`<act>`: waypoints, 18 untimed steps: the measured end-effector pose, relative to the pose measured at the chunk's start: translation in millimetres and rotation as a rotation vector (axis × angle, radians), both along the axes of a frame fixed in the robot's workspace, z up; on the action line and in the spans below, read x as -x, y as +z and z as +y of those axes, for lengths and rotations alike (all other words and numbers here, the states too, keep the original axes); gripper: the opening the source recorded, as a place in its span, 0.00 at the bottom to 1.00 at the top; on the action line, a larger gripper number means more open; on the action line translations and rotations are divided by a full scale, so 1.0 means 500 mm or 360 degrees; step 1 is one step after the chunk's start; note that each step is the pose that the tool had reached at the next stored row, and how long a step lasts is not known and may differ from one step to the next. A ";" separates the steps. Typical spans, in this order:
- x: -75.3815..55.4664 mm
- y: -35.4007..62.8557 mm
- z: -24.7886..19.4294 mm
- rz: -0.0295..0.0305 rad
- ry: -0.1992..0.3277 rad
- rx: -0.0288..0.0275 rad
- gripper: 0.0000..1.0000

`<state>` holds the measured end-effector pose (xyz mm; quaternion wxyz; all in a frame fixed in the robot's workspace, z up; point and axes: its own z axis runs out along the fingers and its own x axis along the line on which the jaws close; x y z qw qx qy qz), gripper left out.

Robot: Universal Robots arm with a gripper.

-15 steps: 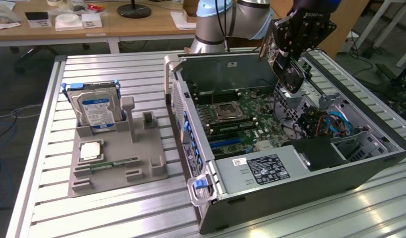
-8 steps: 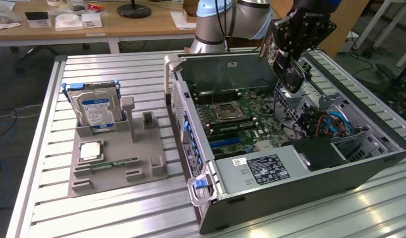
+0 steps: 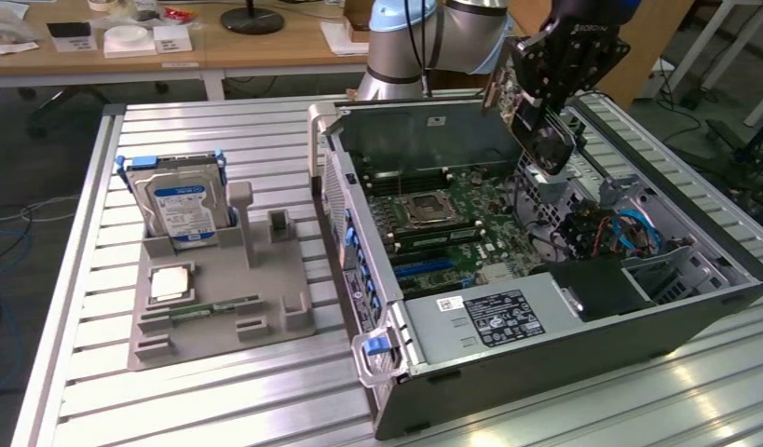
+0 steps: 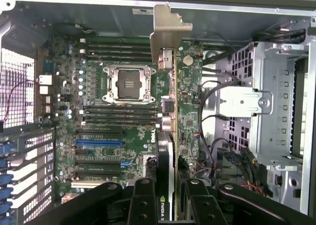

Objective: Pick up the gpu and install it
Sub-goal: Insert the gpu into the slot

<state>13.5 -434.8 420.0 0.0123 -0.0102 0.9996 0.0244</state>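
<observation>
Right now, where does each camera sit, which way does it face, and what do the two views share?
Exterior view: off the arm, raised, looking down across the slatted table at the open computer case and parts holder; shows the arm and gripper holding the gpu above the case.
Wrist view: on the wrist, looking along the gpu into the case at the motherboard; shows the gripper's fingers.
Shared: gpu, gripper, motherboard, case.

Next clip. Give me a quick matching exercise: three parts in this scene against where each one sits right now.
1. gpu
2. hard drive
3. memory stick

A. lying flat in the grey holder
B. standing on edge in the grey holder
C. held by the gripper above the open computer case

Pairs: 1-C, 2-B, 3-A.
</observation>
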 end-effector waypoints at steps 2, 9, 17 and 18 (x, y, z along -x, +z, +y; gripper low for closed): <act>0.000 0.000 0.0000 0.00001 0.0029 0.00000 0.27; 0.000 -0.001 0.0000 0.00001 0.0123 0.00001 0.27; 0.000 -0.001 0.0000 0.00001 0.0205 0.00001 0.27; 0.000 -0.001 0.0000 0.00001 0.0211 0.00000 0.27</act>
